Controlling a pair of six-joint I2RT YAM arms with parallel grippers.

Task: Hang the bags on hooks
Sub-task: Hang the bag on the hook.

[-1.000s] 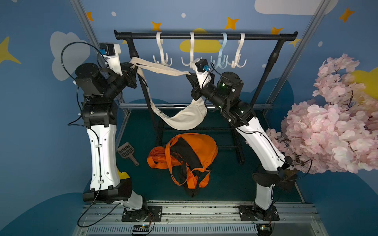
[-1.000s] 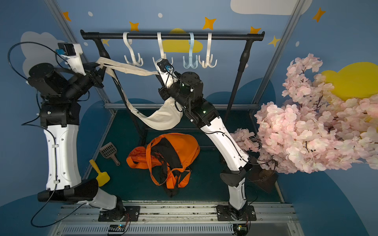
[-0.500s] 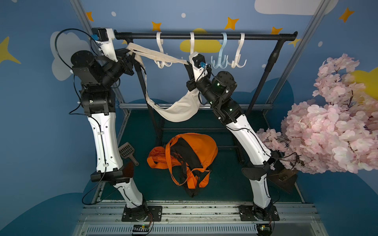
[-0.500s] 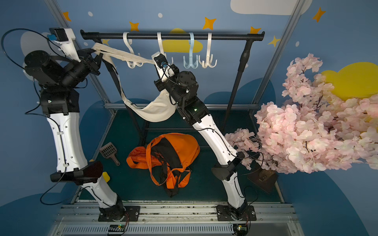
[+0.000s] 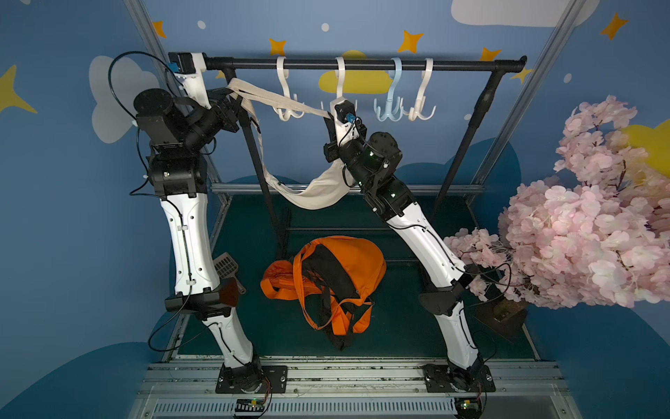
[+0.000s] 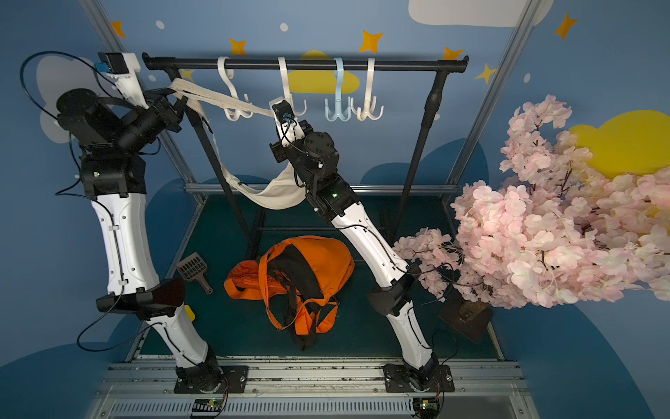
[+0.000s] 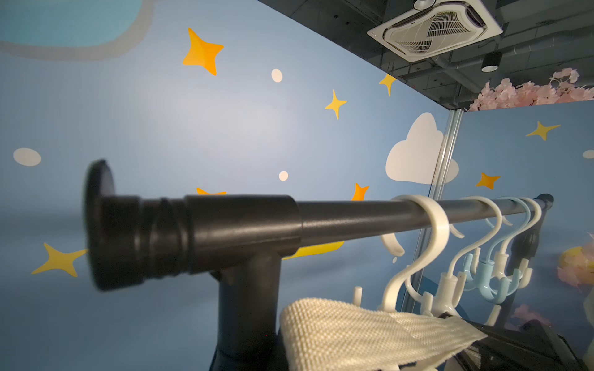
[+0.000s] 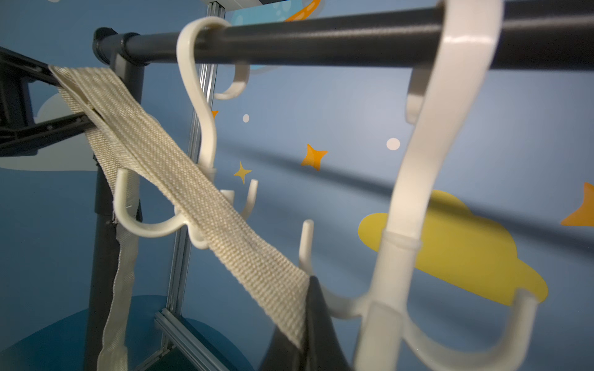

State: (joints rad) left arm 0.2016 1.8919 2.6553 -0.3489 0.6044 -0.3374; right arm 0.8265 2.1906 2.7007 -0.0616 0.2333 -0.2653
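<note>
Three starry blue walls [image 5: 54, 217], teal floor [image 5: 398, 326]

An orange bag [image 5: 339, 275] lies crumpled on the green table [image 5: 398, 326]. Left of it, apart, lies a grey slotted scoop [image 5: 226, 266]. To its right stands a pink blossom tree [image 5: 580, 235] on a dark base [image 5: 502, 315].

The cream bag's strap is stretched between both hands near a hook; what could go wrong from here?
1. The strap seems to lie across the prongs of the white hook, not clearly inside one; released, it might slip and the cream bag drop.
2. The right hand sits close to the next hook; it might knock it.
</note>
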